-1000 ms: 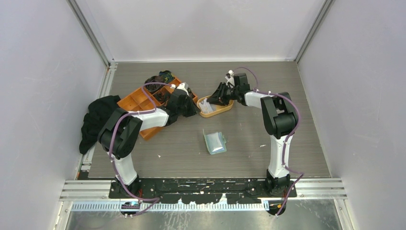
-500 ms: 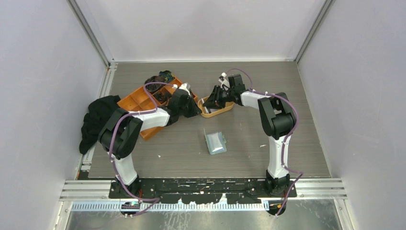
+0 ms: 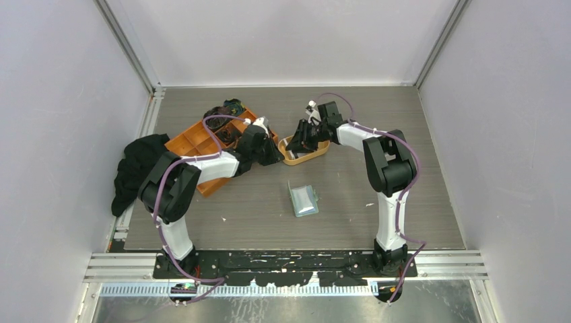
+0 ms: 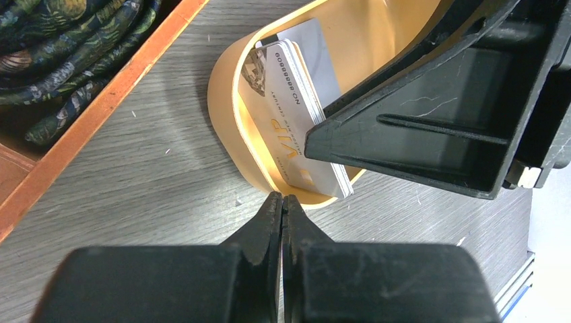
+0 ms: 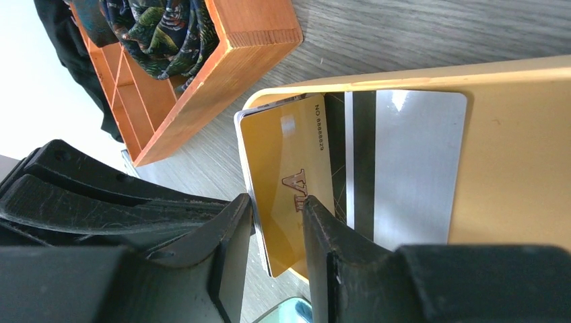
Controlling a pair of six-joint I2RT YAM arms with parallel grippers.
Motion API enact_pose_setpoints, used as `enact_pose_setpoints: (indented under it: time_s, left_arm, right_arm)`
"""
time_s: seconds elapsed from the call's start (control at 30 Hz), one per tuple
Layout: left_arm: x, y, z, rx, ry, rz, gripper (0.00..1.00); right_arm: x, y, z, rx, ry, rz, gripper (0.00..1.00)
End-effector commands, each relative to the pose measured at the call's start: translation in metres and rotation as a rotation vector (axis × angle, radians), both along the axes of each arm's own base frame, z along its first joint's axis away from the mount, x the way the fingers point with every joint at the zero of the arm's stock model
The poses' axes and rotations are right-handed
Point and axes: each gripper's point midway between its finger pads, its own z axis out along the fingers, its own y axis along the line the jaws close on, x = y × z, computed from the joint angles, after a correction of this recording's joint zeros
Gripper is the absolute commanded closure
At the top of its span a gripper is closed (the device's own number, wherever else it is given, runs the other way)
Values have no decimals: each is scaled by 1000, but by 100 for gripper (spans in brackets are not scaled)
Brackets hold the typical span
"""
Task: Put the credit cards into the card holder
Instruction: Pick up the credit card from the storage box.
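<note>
Over the last second the right gripper (image 5: 276, 222) slid along the oval orange plastic dish (image 5: 512, 168) to its card end. It sat part-open, one tip on the gold VIP face of the top card and the other outside the stack's edge, nothing pinched yet. The left gripper (image 4: 281, 202) stayed clenched on nothing, just beside the dish rim (bracing it, I'd guess). So the pick was only starting.

The dish held the thin rectangular plastic credit cards (image 5: 289, 155): a small stack beside a silver, dark-striped one. The sage-green folding card holder (image 3: 303, 200) lay on the bench (image 3: 417, 134), well apart from the dish, pockets too small to check. The orange compartment tray (image 3: 195, 141) held patterned fabric (image 4: 60, 40).
</note>
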Motion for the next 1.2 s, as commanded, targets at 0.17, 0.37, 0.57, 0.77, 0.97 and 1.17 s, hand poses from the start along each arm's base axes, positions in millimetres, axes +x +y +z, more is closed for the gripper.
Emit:
enact_pose_setpoints:
  time_s: [0.17, 0.37, 0.57, 0.77, 0.97, 1.17]
  left_arm:
    - [3, -7, 21, -18, -48, -28, 100]
    - [2, -6, 29, -22, -63, -33, 100]
    - [-1, -5, 44, -37, -96, -38, 98]
    - [-9, 7, 61, -29, -134, -24, 92]
    - [-29, 23, 68, -26, -152, -21, 90]
    - [-59, 43, 85, -48, -197, -29, 77]
  right_arm:
    - [5, -16, 2, -10, 17, -20, 63]
    - [2, -12, 2, 49, 40, 5, 62]
    - [2, -5, 1, 92, 61, 17, 62]
    - [0, 1, -8, 56, 66, 30, 61]
    - [2, 3, -16, -3, 58, 27, 61]
    - [3, 4, 4, 53, 27, 41, 62]
